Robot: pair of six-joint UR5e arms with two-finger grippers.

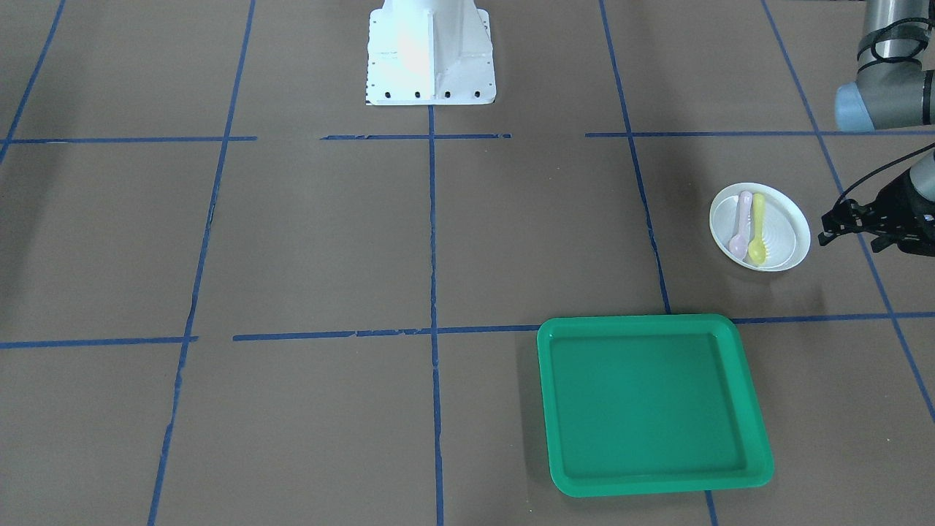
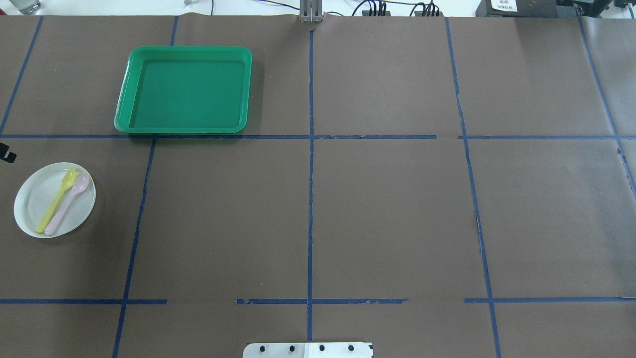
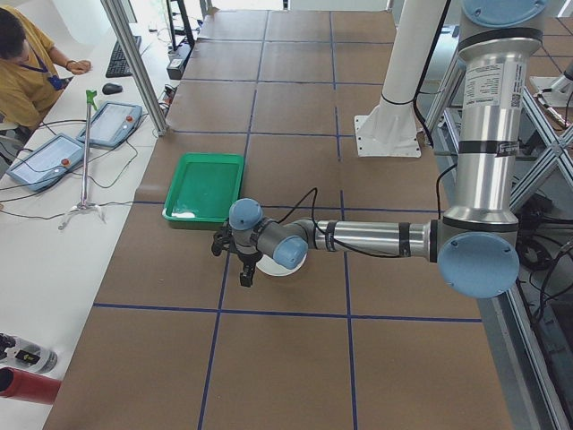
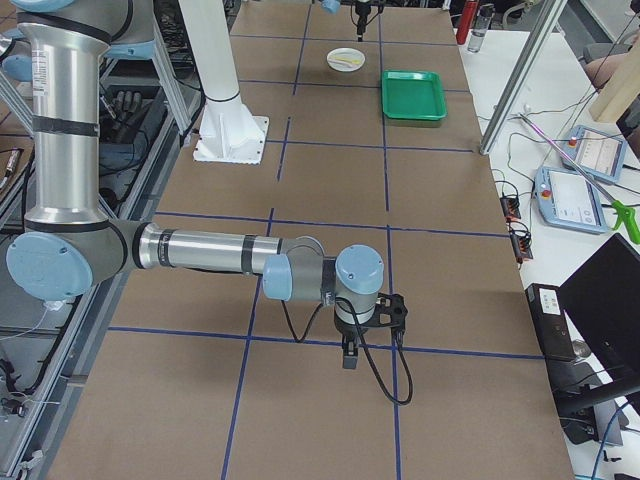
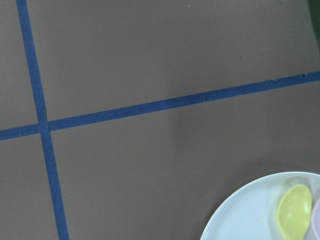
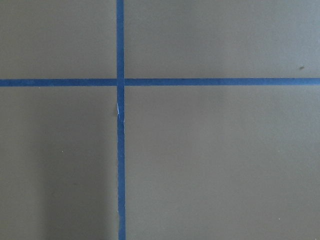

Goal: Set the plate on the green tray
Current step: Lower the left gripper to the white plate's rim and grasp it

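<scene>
Plate: there it is, the plate (image 1: 789,235), flat on the table (image 1: 329,241). It is off the green tray (image 1: 650,402), apart from the tray's rim, on the robot's side of it and further toward the robot's left.
Plate axis: it is round, so it has no long axis of its own; its load gives the direction.
Load: a yellow spoon (image 1: 758,230) and a lilac spoon (image 1: 742,226) lie side by side on the plate, bowls toward the green tray and handles away from it.
Plate make: white plastic, smooth, with a raised rim and faint rings in the well.
Green tray: rectangular with rounded corners, glossy plastic, with a raised rim and a flat, darker floor. Its long sides run with the blue tape line (image 1: 329,335) that its robot-side edge sits on.
Left gripper: the left gripper (image 1: 825,226) is black, fingers spread and holding nothing. It is farther from the green tray than the plate and just beside the plate's rim, with no contact visible.
Right gripper: the right gripper (image 4: 370,335) is well away from the green tray, over bare brown paper; its fingers are spread wide.
</scene>
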